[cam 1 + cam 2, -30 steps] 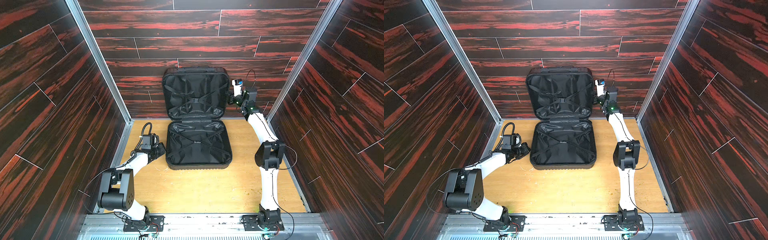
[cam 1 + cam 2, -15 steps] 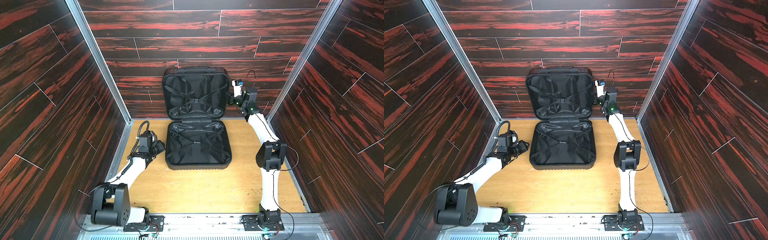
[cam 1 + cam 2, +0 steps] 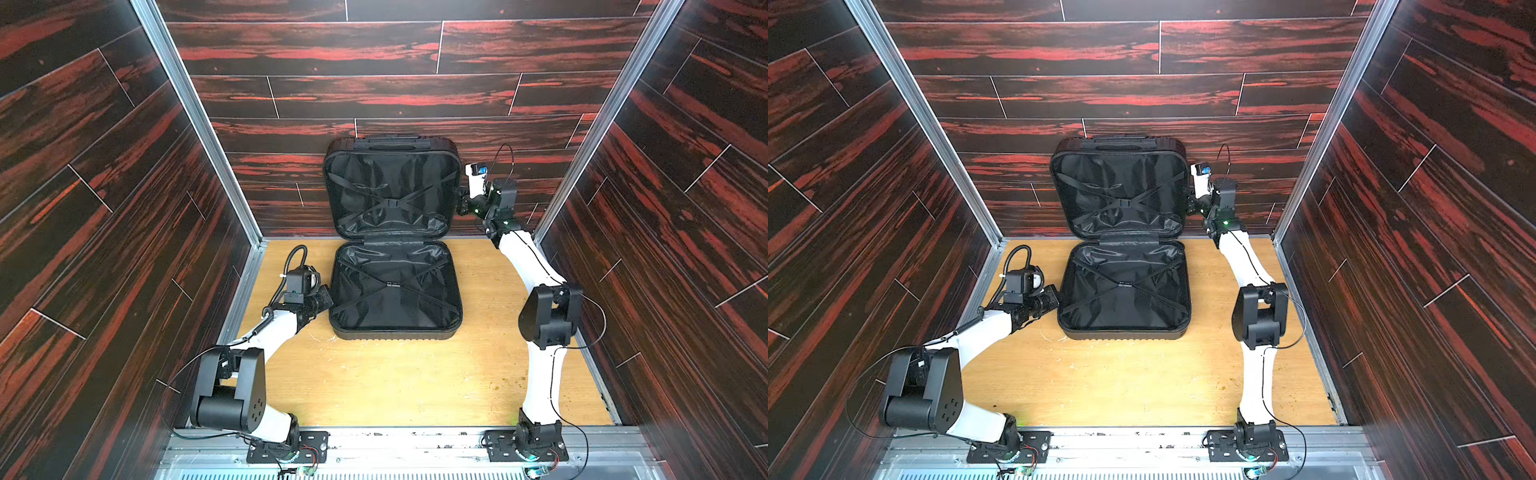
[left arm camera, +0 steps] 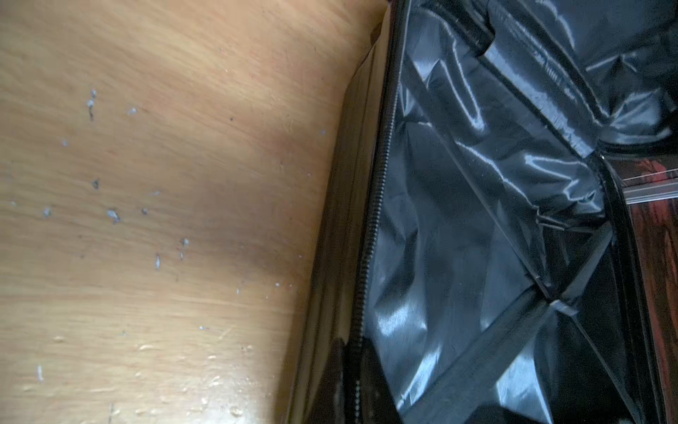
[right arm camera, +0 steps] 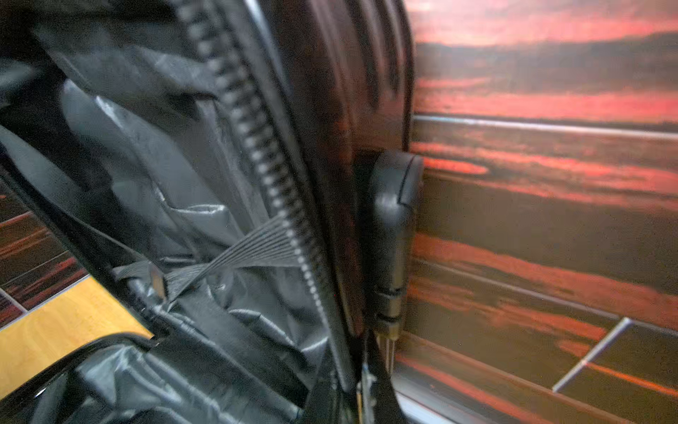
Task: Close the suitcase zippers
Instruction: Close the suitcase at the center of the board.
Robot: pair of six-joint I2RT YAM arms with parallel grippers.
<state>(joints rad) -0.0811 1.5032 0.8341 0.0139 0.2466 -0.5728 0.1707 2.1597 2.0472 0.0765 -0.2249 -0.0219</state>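
Observation:
The black suitcase lies open in both top views. Its lower shell (image 3: 395, 291) (image 3: 1125, 286) is flat on the wooden table (image 3: 395, 374). Its lid (image 3: 392, 191) (image 3: 1121, 191) stands upright against the back wall. My left gripper (image 3: 328, 297) (image 3: 1055, 296) (image 4: 357, 378) is at the lower shell's left rim, shut across the zipper track (image 4: 378, 191). My right gripper (image 3: 460, 203) (image 3: 1190, 205) (image 5: 361, 389) is shut on the lid's right rim beside its zipper track (image 5: 264, 161). A small silvery piece shows between those fingers, and I cannot tell if it is a pull tab.
Dark red-streaked wall panels close in the back and both sides, close to the lid and the right arm. A black handle (image 5: 392, 227) juts from the lid's outer shell toward the back wall. Bare wood stretches in front of the suitcase (image 3: 1125, 382).
The left arm's elbow swung down toward the front and came back up, while its gripper stayed at the lower shell's left rim. The right arm and the lid have hardly moved.

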